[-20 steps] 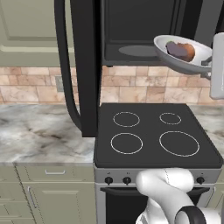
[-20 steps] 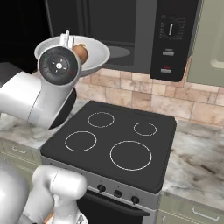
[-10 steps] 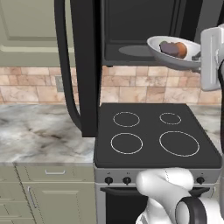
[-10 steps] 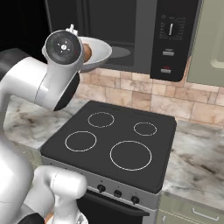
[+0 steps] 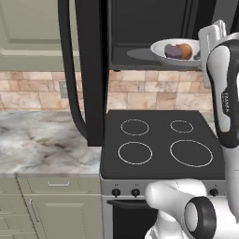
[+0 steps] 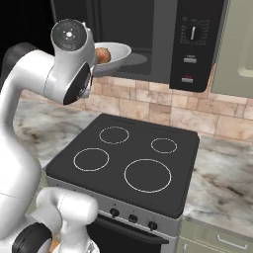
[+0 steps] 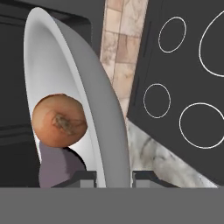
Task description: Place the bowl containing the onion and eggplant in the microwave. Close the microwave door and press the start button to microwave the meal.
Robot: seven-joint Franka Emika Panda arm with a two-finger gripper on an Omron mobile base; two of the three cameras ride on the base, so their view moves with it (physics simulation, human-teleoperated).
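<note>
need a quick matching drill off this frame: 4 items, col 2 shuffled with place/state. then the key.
1. bowl
2. onion
3. microwave door
4. stovetop

A. swung open
B. inside the bowl, against the eggplant
C. gripped by the rim in the end effector, at the microwave opening
D. below the microwave, nothing on it

Pairs: 1-C, 2-B, 3-A, 4-D

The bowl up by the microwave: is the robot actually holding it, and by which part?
Yes. The gripper pinches the bowl by its rim, one finger inside and one outside, with the onion and eggplant in it.
</note>
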